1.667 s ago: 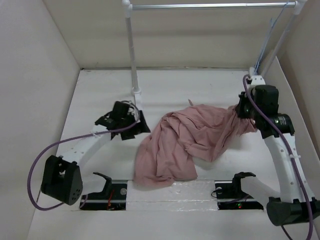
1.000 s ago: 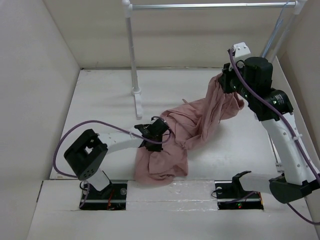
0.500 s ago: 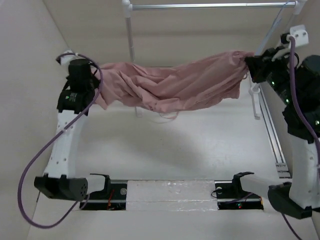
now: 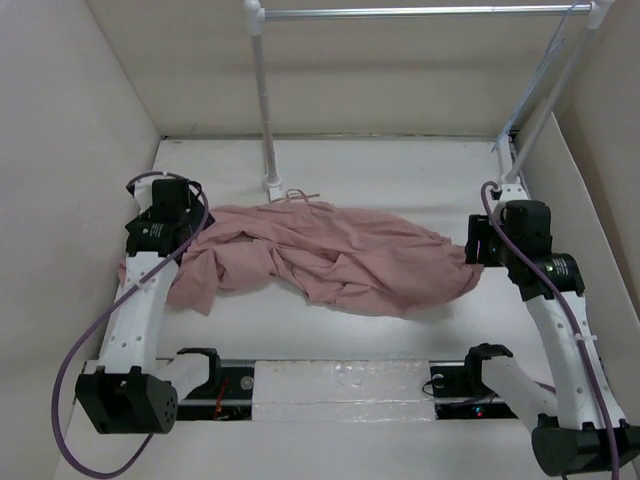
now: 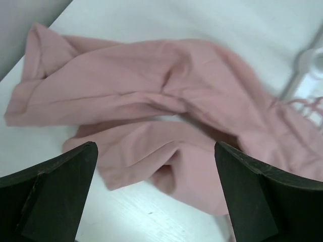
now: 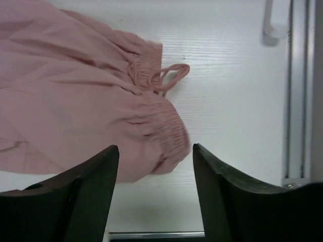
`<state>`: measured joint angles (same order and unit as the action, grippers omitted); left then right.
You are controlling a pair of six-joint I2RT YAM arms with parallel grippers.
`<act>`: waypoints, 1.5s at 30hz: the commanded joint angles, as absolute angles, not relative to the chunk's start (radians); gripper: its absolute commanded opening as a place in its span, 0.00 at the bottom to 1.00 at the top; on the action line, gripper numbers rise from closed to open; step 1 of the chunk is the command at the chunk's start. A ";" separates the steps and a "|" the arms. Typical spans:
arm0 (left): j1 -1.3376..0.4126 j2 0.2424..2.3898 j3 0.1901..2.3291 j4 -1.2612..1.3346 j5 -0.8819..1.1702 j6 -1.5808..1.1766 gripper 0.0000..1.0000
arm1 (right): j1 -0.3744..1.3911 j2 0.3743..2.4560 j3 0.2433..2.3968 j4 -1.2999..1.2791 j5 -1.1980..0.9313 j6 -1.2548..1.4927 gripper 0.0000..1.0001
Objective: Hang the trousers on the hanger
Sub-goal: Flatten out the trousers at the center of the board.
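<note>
The dusty-pink trousers [image 4: 320, 255] lie spread flat across the table from left to right. My left gripper [image 4: 178, 238] hovers over their left end, the leg ends [image 5: 151, 101]. Its jaws are wide open with nothing between them. My right gripper [image 4: 474, 246] is over the right end, open. The gathered waistband [image 6: 166, 126] and drawstring [image 6: 174, 73] lie just beyond its fingertips [image 6: 222, 181], not gripped. A thin pale wire by the right post of the rail appears to be the hanger [image 4: 535, 85]; its outline is hard to make out.
A white and metal rail [image 4: 420, 12] spans the back. Its left post [image 4: 266, 120] stands on a foot just behind the trousers, and the right post [image 4: 560, 80] leans along the right wall. Beside the right arm runs a metal track [image 6: 298, 91].
Half a second ago both grippers held the trousers stretched in the air. Both arms have come down, both grippers have opened, and the trousers now lie spread on the table.
</note>
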<state>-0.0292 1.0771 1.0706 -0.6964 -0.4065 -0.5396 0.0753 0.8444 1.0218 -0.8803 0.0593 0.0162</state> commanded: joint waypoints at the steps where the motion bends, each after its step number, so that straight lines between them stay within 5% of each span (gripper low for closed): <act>1: -0.018 1.064 1.181 -0.661 -0.310 -0.523 0.99 | 0.064 0.808 1.068 -0.844 0.150 0.014 0.68; 8: -0.060 1.124 0.987 -0.562 -0.111 -0.517 0.92 | 0.055 0.883 0.971 -0.779 0.035 0.014 0.61; 18: -0.733 1.467 1.083 -0.503 -0.216 -0.652 0.75 | -0.106 1.051 0.813 -0.592 -0.129 0.035 0.73; 23: -1.042 1.662 1.199 -0.479 -0.224 -0.681 0.86 | -0.169 1.071 0.764 -0.384 -0.210 0.041 0.78; 29: -1.140 1.870 1.319 -0.465 -0.227 -0.670 0.91 | -0.202 1.201 0.766 -0.399 -0.219 0.081 0.72; 32: -1.112 1.910 1.306 -0.486 -0.256 -0.693 0.77 | -0.202 1.134 0.704 -0.423 -0.227 0.133 0.54; 34: -1.079 1.879 1.231 -0.474 -0.270 -0.703 0.59 | -0.202 1.049 0.643 -0.457 -0.242 0.146 0.50; 36: -1.055 1.817 1.140 -0.453 -0.243 -0.707 0.23 | -0.193 0.964 0.582 -0.512 -0.287 0.147 0.46; 38: -1.037 1.770 1.091 -0.454 -0.223 -0.716 0.00 | -0.193 0.904 0.546 -0.580 -0.308 0.152 0.41; 44: -1.037 1.591 0.976 -0.500 -0.127 -0.758 0.00 | -0.181 0.821 0.485 -0.696 -0.380 0.115 0.24; 45: -1.049 1.544 0.982 -0.526 -0.105 -0.758 0.26 | -0.172 0.809 0.539 -0.716 -0.335 0.086 0.26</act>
